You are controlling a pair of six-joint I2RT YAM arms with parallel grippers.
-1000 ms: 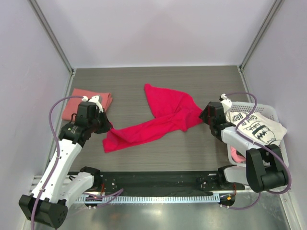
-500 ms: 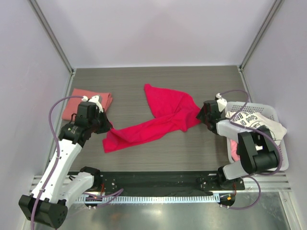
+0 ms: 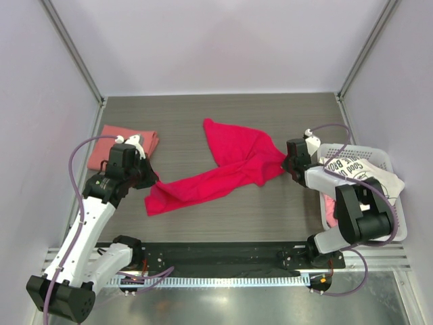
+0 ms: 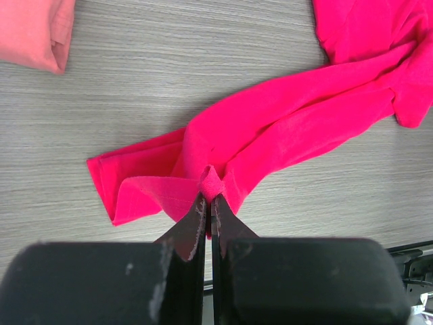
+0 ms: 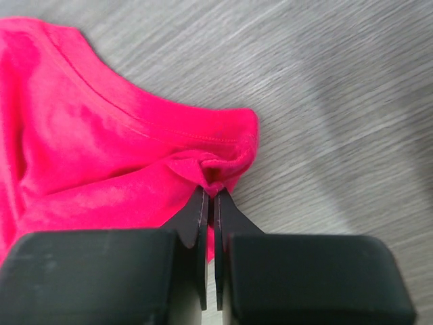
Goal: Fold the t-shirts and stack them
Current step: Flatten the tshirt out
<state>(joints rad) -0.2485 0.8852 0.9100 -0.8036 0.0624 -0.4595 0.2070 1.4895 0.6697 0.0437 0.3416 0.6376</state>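
A crimson-magenta t-shirt [image 3: 223, 166] lies stretched and crumpled across the middle of the table. My left gripper [image 3: 154, 183] is shut on a pinch of its left end [image 4: 211, 181]. At the shirt's right corner my right gripper [image 3: 284, 164] is shut on a fold of hem [image 5: 215, 176]. A folded salmon-pink t-shirt [image 3: 123, 144] rests at the far left, its corner showing in the left wrist view [image 4: 37, 30]. The white t-shirt with black print [image 3: 358, 177] lies piled in the basket at the right.
A white plastic basket [image 3: 385, 159] stands at the right edge of the table, with pink cloth [image 3: 331, 217] low inside it. Grey walls and metal posts close the table in at the back and sides. A black rail [image 3: 216, 256] runs along the near edge.
My right gripper moved left onto the red shirt's right corner and shut on it. The left arm and its hold have not moved.
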